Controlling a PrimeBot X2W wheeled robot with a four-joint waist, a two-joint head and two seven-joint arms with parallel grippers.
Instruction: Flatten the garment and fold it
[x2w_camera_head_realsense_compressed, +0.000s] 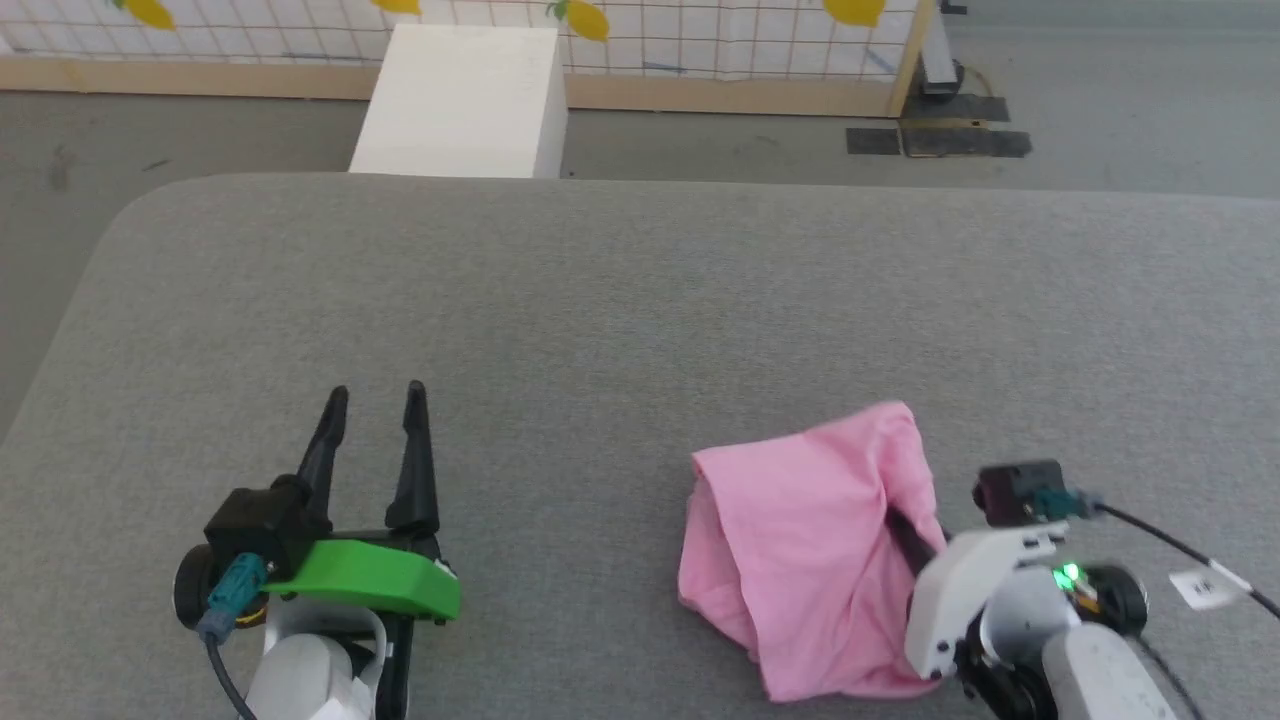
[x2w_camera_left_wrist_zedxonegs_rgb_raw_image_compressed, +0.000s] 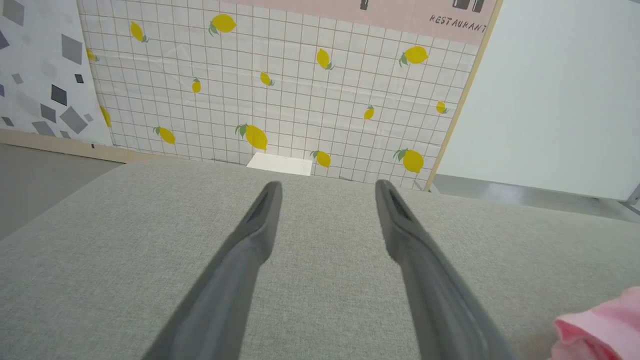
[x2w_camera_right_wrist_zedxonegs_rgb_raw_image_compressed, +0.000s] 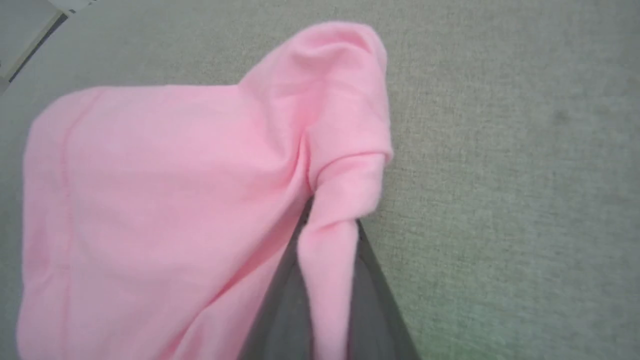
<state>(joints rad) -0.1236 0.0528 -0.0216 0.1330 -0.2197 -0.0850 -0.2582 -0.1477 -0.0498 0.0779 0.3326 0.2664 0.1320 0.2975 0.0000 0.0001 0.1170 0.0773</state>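
Nearest, at abt 5 o'clock in the head view, the right gripper (x2w_camera_right_wrist_zedxonegs_rgb_raw_image_compressed: 332, 216) is pinched together on a ridge of the garment (x2w_camera_head_realsense_compressed: 800, 540). The wrist view shows a roll of pink fabric running down btwn the two dark fingers (x2w_camera_right_wrist_zedxonegs_rgb_raw_image_compressed: 280, 305), so the grip looks real, though how deep it bites can't be told. The garment is a folded pink bundle, doubled over on itself, with no sleeve, collar or label to be made out. It lies on the grey cloth surface (x2w_camera_head_realsense_compressed: 640, 300) close to the near edge. It also peeks in at 4 o'clock of the left wrist view.

At 7 o'clock in the head view the left gripper (x2w_camera_head_realsense_compressed: 377, 392) sits w/ fingers spread apart, holding nothing. It is well apart from the shirt, tips aimed at 12 o'clock over bare cloth.

Farther off, twd 11 o'clock past the far edge, a white box (x2w_camera_head_realsense_compressed: 460, 100) stands on the floor. Behind it is a tiled panel w/ lemons (x2w_camera_left_wrist_zedxonegs_rgb_raw_image_compressed: 280, 100).

Progress, as a judgement: late. The folding looks done, and this pinch is for moving the bundle. The garment is flattened and folded into a compact square. Left to do: move the folded garment aside, prob. w/ the right gripper, set it down, then let go.
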